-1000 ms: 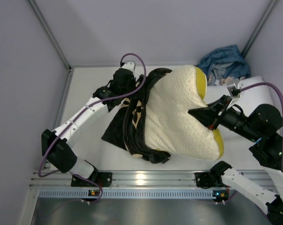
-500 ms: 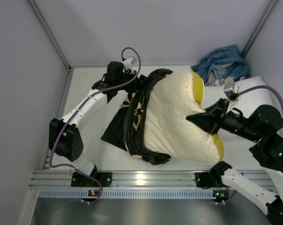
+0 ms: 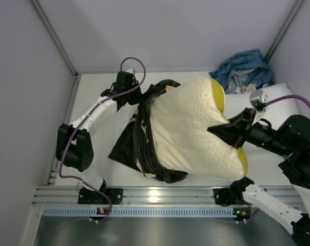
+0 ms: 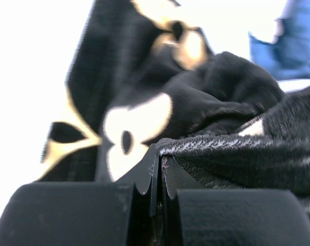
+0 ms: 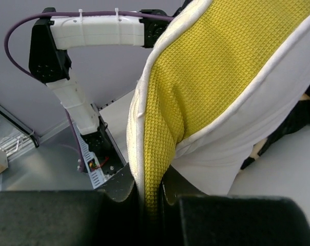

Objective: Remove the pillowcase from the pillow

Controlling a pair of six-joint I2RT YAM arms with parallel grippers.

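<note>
The cream quilted pillow (image 3: 188,128) lies across the table's middle, its olive-yellow edge (image 3: 219,95) at the far right. The black pillowcase (image 3: 137,146) with tan flowers is bunched round its left end. At the far left of that bunch my left gripper (image 3: 140,96) is shut on a fold of the pillowcase (image 4: 206,107); the left wrist view shows the jaws (image 4: 159,156) pressed together on the cloth's edge. On the right my right gripper (image 3: 216,129) pinches the pillow. In the right wrist view its jaws (image 5: 154,190) are shut on the yellow trim (image 5: 216,66).
A blue cloth bundle (image 3: 245,69) sits in the far right corner. A smooth white pillow (image 3: 284,97) lies under the right arm. Grey walls close in the left, back and right, and a metal rail (image 3: 155,196) runs along the near edge.
My left gripper went from open to shut on the pillowcase and drew back to the left with it. The pillow has stretched slightly toward the left gripper.
</note>
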